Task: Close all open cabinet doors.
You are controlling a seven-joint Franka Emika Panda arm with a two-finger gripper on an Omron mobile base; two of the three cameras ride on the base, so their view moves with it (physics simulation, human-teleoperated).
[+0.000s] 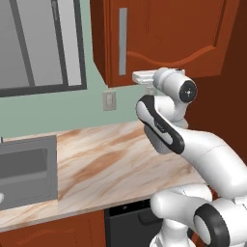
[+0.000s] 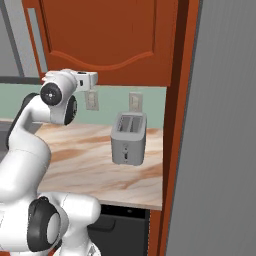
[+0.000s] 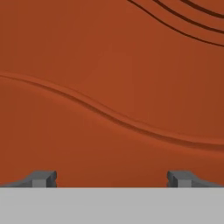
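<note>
Up close, pincer wide open, empty, facing cabinet door.

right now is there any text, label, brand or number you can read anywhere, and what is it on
None can be read.
toaster: small dark marks on its front, too small to read.
cabinet door, wall outlets, counter: no lettering.

This is a kitchen. A toaster stands on the marble counter, with a sink at the counter's left end and wooden cabinet doors above it.
</note>
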